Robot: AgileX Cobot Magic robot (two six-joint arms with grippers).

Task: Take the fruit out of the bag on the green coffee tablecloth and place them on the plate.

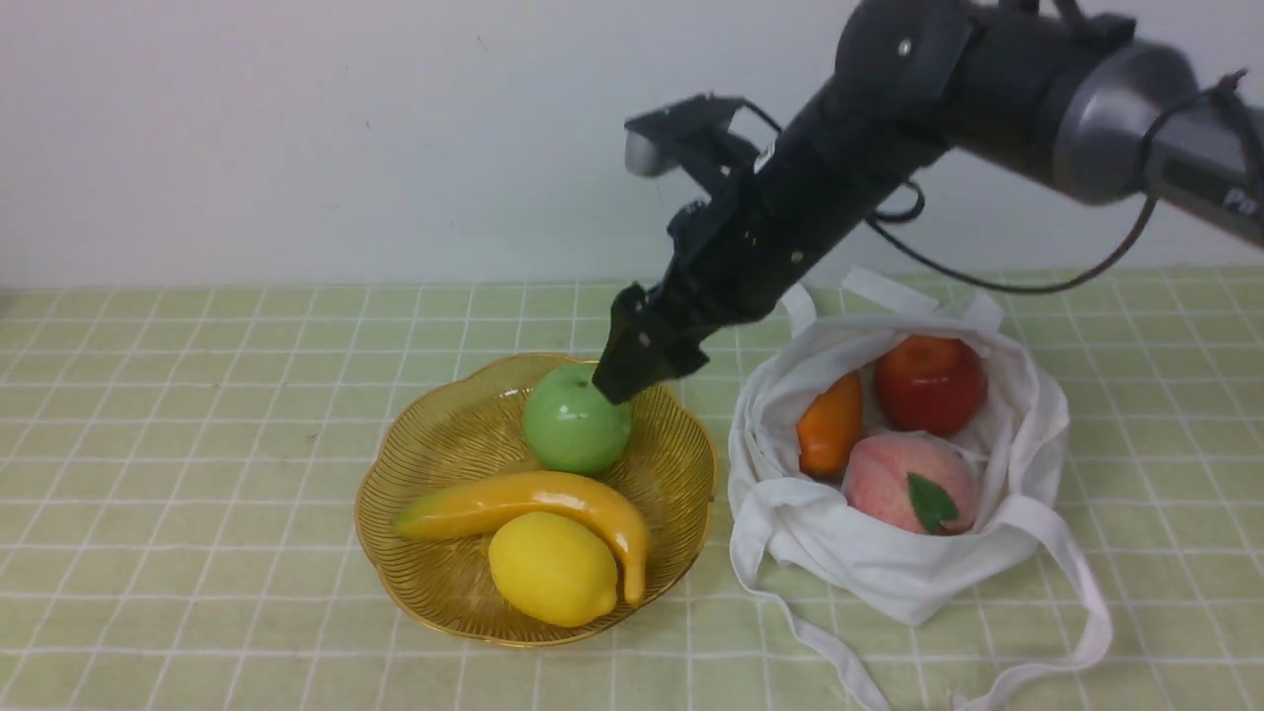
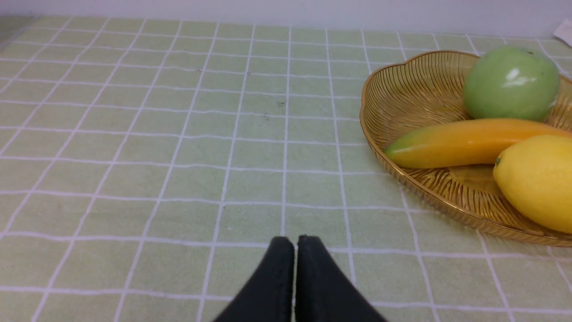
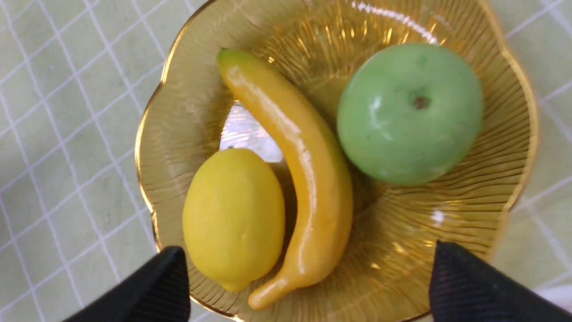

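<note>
On the ribbed, scalloped amber plate (image 1: 444, 449) lie three glossy pieces: banana (image 1: 533, 499), green apple (image 1: 576, 430), lemon (image 1: 551, 568). Beside it, the soft white bag (image 1: 869, 563) holds three more: red apple (image 1: 928, 383), peach (image 1: 889, 479), orange fruit (image 1: 829, 423). Over the green apple, hiding only its upper right edge, hangs the right claw (image 1: 637, 360), jaws wide, empty. Above the checked cloth (image 1: 197, 444) the left claw (image 2: 295, 241) is pressed together, empty.

Your backdrop is a plain off-white wall (image 1: 296, 128), bare apart from a few faint specks. It meets the tabletop (image 1: 148, 494) in a straight horizontal line across the front view. Your lighting is even and diffuse, and shadows on the tabletop are soft and shallow.
</note>
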